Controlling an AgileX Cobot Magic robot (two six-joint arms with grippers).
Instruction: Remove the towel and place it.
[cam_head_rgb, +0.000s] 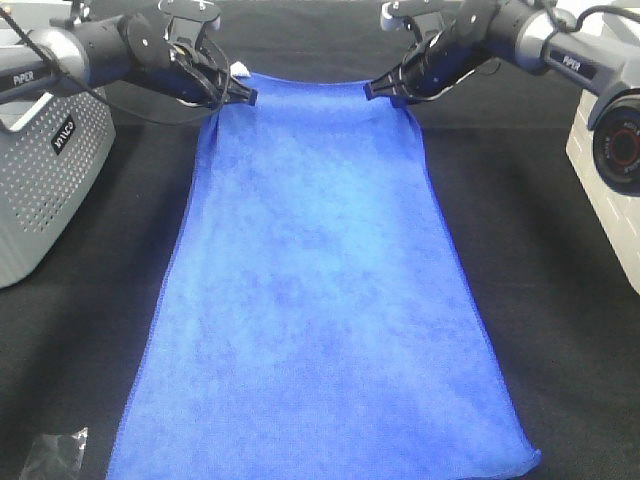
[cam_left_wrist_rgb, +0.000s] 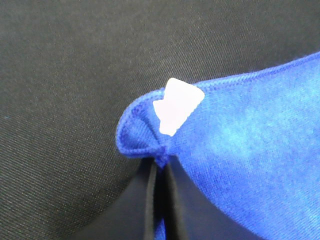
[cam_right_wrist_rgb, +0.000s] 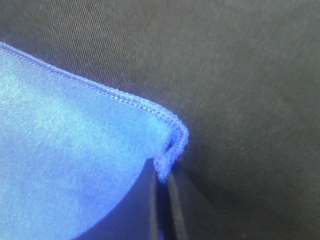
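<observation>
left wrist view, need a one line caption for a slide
Left gripper shut on the towel corner beside its white tag, over the black cloth.

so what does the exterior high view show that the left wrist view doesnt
Only the exterior high view shows the whole towel spread down the black tablecloth, both arms, the right gripper pinching the other far corner, the grey perforated box and the white unit.

Only the left wrist view shows the white tag in full, the stitched hem, and how the corner bunches in the closed jaws.

Both show the left gripper shut on a blue towel corner above the dark cloth.
</observation>
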